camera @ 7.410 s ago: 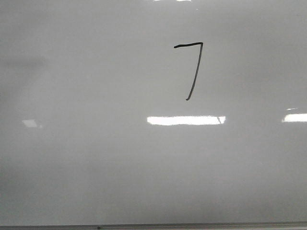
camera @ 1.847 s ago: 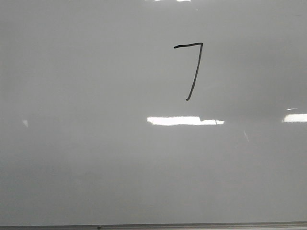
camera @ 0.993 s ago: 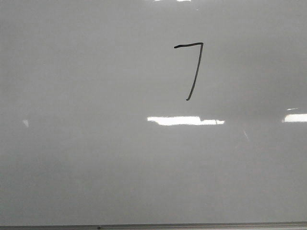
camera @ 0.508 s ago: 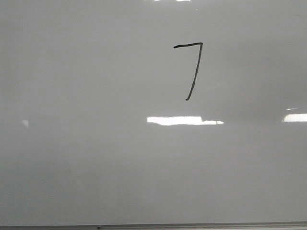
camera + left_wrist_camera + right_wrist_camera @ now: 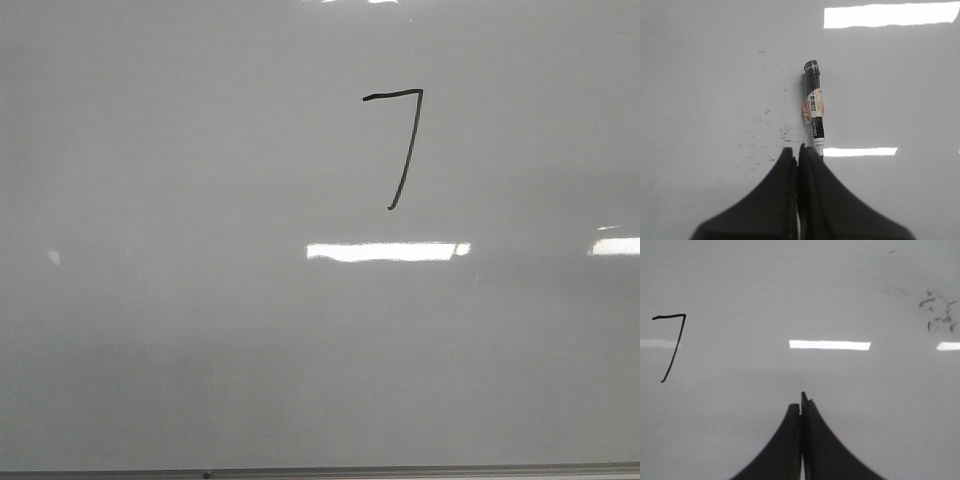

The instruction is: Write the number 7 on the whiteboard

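Already the number 7 (image 5: 402, 148) stands in black on the whiteboard (image 5: 180, 340), right of centre in its upper half, above a bright glare strip (image 5: 385, 251). Both arms sit off it: the right gripper (image 5: 801, 407) has its jaws pressed together, empty; the left gripper (image 5: 798, 152), equally closed, hovers beside a marker (image 5: 814, 107) lying flat among faint ink specks (image 5: 765, 140).

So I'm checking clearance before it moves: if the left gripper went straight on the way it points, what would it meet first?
Probably the marker lying on the whiteboard just ahead of the shut left gripper. Its near end sits beside the fingertips, though the height gap is unclear.
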You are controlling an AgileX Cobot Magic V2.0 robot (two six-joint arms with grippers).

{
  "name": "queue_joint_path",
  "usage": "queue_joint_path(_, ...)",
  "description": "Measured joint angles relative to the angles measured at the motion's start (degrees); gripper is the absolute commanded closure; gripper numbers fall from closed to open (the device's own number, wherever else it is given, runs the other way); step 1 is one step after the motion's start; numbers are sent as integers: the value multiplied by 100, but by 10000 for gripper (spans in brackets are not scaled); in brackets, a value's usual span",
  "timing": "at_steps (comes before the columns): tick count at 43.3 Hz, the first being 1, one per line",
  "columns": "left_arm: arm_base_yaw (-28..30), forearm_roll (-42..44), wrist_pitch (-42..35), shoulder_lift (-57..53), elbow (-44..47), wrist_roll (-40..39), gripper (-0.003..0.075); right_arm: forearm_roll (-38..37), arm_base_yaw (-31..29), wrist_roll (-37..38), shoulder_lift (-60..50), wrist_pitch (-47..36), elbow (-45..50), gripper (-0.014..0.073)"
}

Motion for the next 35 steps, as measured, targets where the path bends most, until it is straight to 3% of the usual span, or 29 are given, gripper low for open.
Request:
queue_joint_path(8, 0, -8, 0, 0, 0, 0, 741, 0, 0, 0, -260, -937, 965, 711)
queue_joint_path(15, 0, -8, -10, 0, 0, 0, 741, 0, 13, 0, -289, -1427, 1182, 711)
queue_joint_path(35, 0, -8, -10, 0, 0, 0, 741, 0, 23, 11, -299, -1599, 1182, 711)
